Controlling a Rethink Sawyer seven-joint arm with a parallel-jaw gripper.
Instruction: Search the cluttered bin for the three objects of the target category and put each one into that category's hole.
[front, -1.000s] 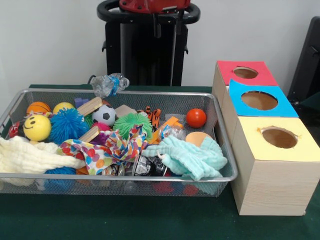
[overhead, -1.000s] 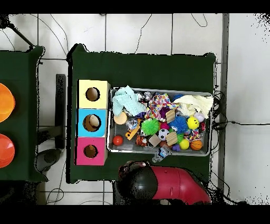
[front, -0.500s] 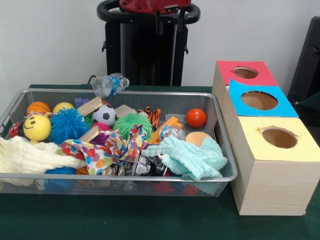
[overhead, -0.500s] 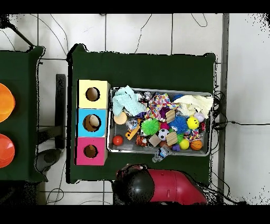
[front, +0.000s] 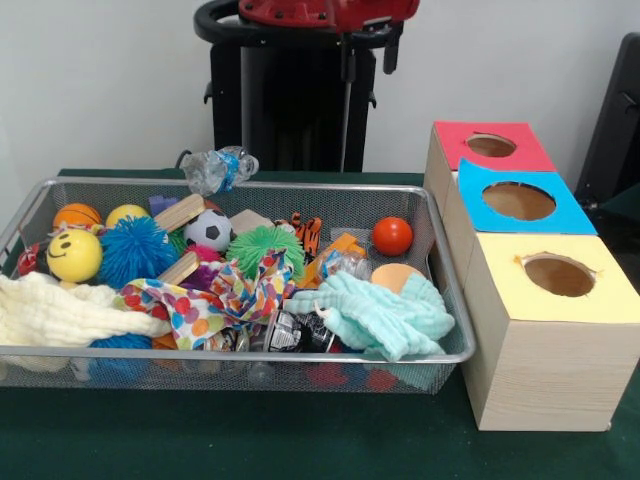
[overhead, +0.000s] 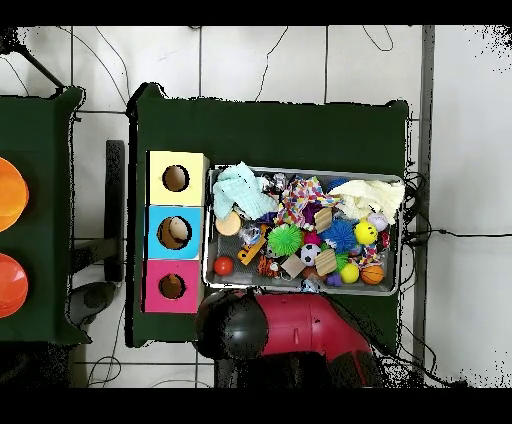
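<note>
The wire mesh bin (front: 250, 355) is packed with toys and cloths; it also shows in the overhead view (overhead: 300, 168). An orange plush with black tiger stripes (front: 305, 232) lies half buried near the bin's far wall, beside the green spiky ball, and also shows from above (overhead: 268, 266). The tan-brown plush is hidden. The red-ringed hole (front: 490, 145) is on the farthest wood box (overhead: 172, 286). My gripper (front: 368, 52) hangs at the picture's top, high above the bin's far edge and holding nothing that I can see.
The blue-ringed hole (front: 518, 201) and the yellow-ringed hole (front: 558, 274) sit nearer the camera. A mint cloth (front: 385, 315), a cream cloth (front: 50, 312), a dotted cloth (front: 215, 295), spiky balls, toy balls and wood blocks fill the bin. A crushed plastic bottle (front: 218, 168) rests on the far rim.
The arm has swung sideways towards the boxes: right in the front view, left in the overhead view, where it now covers the bin's near rim. The bin's contents have not moved.
</note>
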